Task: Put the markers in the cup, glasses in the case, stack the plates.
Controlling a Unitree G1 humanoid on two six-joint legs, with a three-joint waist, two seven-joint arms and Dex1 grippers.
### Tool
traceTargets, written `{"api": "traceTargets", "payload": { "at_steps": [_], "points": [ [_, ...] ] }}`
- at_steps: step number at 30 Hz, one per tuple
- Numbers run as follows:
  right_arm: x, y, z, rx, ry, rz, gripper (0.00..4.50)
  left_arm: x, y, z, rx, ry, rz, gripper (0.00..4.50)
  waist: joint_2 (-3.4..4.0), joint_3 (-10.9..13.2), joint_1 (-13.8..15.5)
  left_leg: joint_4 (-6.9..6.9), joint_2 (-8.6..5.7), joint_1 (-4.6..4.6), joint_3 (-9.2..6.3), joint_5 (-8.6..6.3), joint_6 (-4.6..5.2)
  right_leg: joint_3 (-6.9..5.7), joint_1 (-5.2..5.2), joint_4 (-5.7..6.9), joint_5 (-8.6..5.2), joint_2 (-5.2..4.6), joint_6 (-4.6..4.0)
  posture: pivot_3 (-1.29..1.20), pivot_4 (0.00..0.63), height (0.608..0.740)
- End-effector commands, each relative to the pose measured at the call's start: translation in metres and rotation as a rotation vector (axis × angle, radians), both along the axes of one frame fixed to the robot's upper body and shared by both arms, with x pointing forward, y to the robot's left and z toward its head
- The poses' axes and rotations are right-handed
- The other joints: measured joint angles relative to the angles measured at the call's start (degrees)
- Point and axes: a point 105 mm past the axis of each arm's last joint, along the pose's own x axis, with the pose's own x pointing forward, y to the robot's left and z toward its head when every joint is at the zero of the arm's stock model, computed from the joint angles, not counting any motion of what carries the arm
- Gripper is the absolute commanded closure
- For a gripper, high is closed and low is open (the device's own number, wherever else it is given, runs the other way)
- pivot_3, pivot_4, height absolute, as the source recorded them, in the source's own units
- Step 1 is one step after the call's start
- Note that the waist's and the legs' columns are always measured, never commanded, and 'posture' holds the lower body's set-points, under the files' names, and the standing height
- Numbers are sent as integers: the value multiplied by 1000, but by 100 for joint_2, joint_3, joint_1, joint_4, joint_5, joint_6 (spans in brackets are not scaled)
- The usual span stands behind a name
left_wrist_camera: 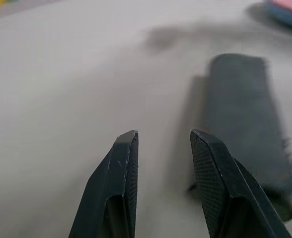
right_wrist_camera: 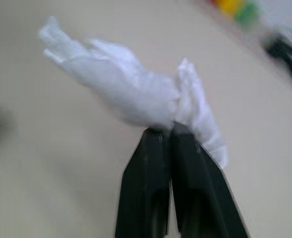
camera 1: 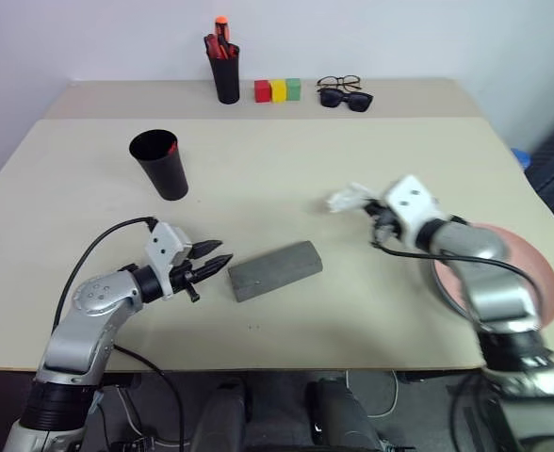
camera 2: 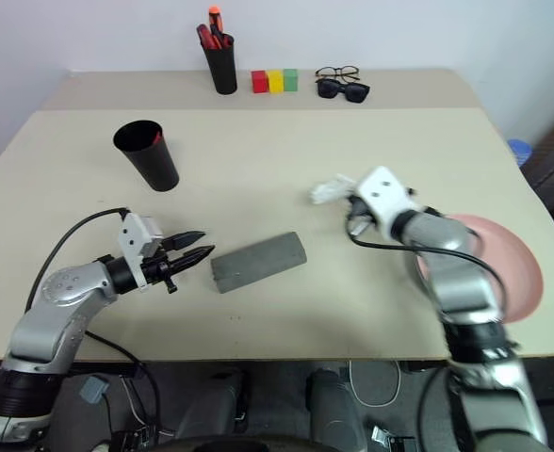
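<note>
The beige table [camera 1: 277,169] is seen with the pink plate [camera 1: 527,264] at its 4 o'clock edge, a blue rim showing beneath it in the left wrist view. The closed grey case [camera 1: 275,270] lies near the middle. The black cup [camera 1: 160,163] stands at 10 o'clock. A crumpled white cloth [right_wrist_camera: 131,94] is pinched in the closed right gripper [right_wrist_camera: 171,130]. The left gripper [camera 1: 213,256] is held partly open, empty, just beside the case's end.

case [camera 1: 275,270] looking felt-like, matt grey | table [camera 1: 286,169] showing smooth, matt beige | cup [camera 1: 160,164] appearing matt black plastic | white wad [right_wrist_camera: 131,94] looking like crumpled thin cloth or tissue | plate [camera 1: 531,268] showing smooth pink plastic
</note>
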Motion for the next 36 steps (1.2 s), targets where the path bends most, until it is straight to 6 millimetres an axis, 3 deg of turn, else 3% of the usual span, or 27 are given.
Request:
{"api": "traceTargets", "payload": {
  "at_steps": [1, 3, 4, 7, 12, 16, 19, 25, 30, 33, 36],
  "points": [
    [-34, -36, 24, 8, -21, -107, 4464, -3, -27, 14, -28, -32, -134, 2896, 0, -1, -38, 1, 4, 9, 0, 0, 0, 4, 8, 2, 0, 13, -1, 0, 150, 740],
    [-54, -63, 14, -7, 41, -198, 4464, -4, -40, 15, -31, -27, -193, 2896, 3, -3, -38, -5, 14, 34, 5, 0, 0, 16, 24, 3, -1, 31, -3, 0, 150, 740],
    [-63, -72, 9, -8, 71, -234, 3849, -3, -44, 14, -29, -25, -213, 2896, 2, -2, -47, -11, 14, 50, 9, 0, 1, 19, 36, 4, -2, 34, -5, 0, 150, 740],
    [-83, -86, -6, -38, 140, -286, 2551, 1, -52, 16, -32, -27, -241, 2896, 4, -3, -40, -19, 19, 89, 22, -2, 3, 24, 72, -3, -7, 40, -9, 0, 150, 740],
    [-86, -93, -14, -90, 133, -327, 25, 6, -53, 21, -26, -33, -253, 2896, 4, -3, -38, -13, 20, 91, 26, -2, 3, 31, 74, -2, -6, 40, -8, 0, 150, 740],
    [-76, -82, 3, -72, 49, -275, 25, 11, -38, 23, -13, -41, -188, 2896, 4, -3, -34, -13, 19, 89, 23, -2, 3, 32, 73, -3, -6, 39, -8, 0, 150, 740],
    [-66, -63, 18, 16, 10, -170, 25, 21, -12, 25, -17, -54, -46, 2896, 4, -3, -37, -15, 21, 90, 19, -2, 3, 33, 72, -3, -6, 40, -8, 0, 150, 740],
    [-46, -9, 29, 194, -12, 105, 25, 13, 69, 19, 30, -70, 278, 2896, 1, -1, -53, -20, 31, 90, 17, -2, 4, 32, 71, -9, -7, 42, -9, 0, 150, 740],
    [-34, 11, 18, 244, 49, 225, 25, -4, 127, 24, 60, -134, 524, 2896, -2, 1, 31, -19, 33, 82, 13, -3, 4, 21, 74, -21, -6, 23, -8, 0, 150, 740],
    [-27, 15, 12, 263, 83, 259, 25, -13, 142, 27, 56, -157, 598, 2896, -3, 1, 20, -18, 30, 82, 10, -3, 5, 15, 87, -34, -6, 16, -7, 0, 150, 740],
    [-17, 21, 9, 271, 94, 282, 25, -19, 142, 29, 58, -170, 620, 2896, -3, 1, 3, -19, 30, 84, 11, -4, 6, 15, 88, -37, -5, 14, -7, 0, 150, 740]
  ]
}}
